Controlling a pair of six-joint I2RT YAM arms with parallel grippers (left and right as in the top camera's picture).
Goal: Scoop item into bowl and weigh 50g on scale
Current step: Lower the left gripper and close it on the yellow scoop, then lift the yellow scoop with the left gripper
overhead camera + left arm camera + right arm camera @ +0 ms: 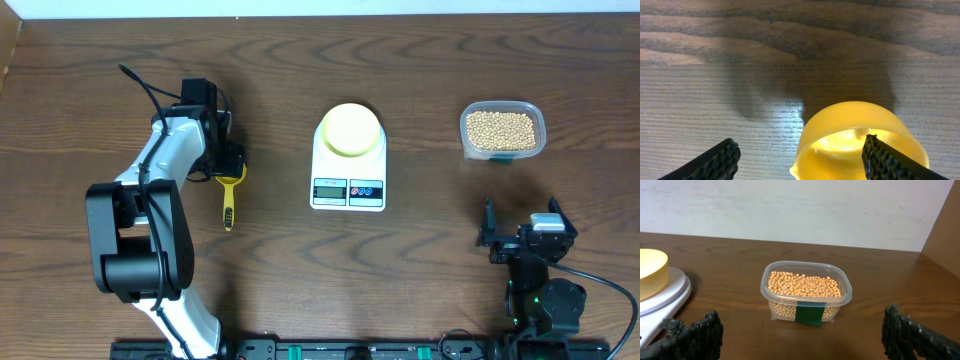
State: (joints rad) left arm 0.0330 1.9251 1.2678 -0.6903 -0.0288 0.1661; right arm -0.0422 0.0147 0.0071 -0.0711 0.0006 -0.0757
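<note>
So, standing here looking at the worktop [420, 260]: the scale [348, 190] sits pretty much dead centre, display facing the near edge, and the bowl [350, 130] is parked on the far part of its platform. From the right wrist view you only catch a slice of both, off at the left.

The beans [802, 285] are all in a clear tub [805, 299] over toward the right edge, about level with the bowl and well apart from the scale. The tub has a dark green label [809, 315] on the side facing the robot.

Over toward the left edge there's a yellow scoop [229, 200] lying flat, handle pointing at the near edge. The left gripper [800, 145] is right down over the cup end. Its fingers [715, 162] are spread wide. One is out over bare wood to the side of the cup and the other is across the cup's rim, so it isn't pinching anything. Can't tell whether that second finger actually touches the plastic.

The right gripper [523, 215] hangs near the near edge on the right side, on the near side of the tub and well short of it. Its jaws are splayed wide with nothing between them.
</note>
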